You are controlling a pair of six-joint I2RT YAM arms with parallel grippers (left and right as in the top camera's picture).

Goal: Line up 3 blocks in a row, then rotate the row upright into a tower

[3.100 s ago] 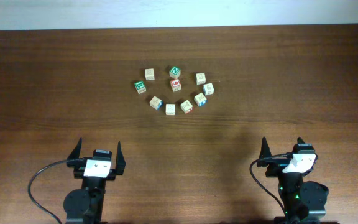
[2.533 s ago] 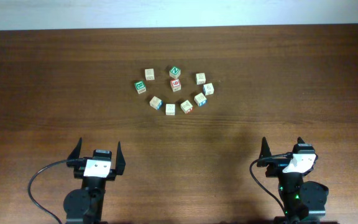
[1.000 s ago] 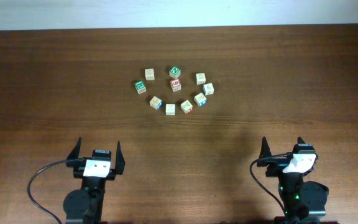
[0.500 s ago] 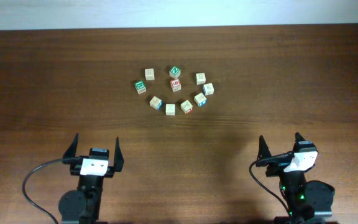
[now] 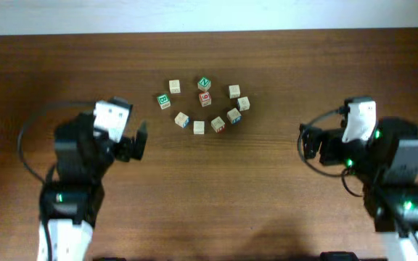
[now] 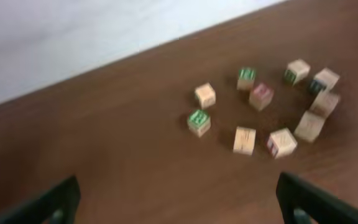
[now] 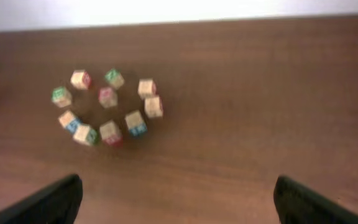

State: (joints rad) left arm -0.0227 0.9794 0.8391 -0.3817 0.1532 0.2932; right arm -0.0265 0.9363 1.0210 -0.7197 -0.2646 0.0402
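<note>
Near the far centre of a dark wooden worktop, ten small alphabet cubes are shown gathered in a loose ring. Along the ring's near arc, three pale wooden blocks are set in a row, close together but apart: a blue-printed block at the left, a near-plain tan block in the middle and a red-orange-printed block at the right. A red-faced cube is seen inside the ring. A green-faced cube is placed on the ring's left side and a second green cube at its far edge. The remaining pale cubes are spread along the far-left and right sides.

The left hand is pictured just left of the ring, nearest the green-faced cube on that side, with its fingers spread wide and nothing held between them. The right hand is pictured well apart from the ring on the opposite side, likewise released and empty. No block is touched by either hand. Both wrist views are blurred, and the letters on the blocks cannot be read.
</note>
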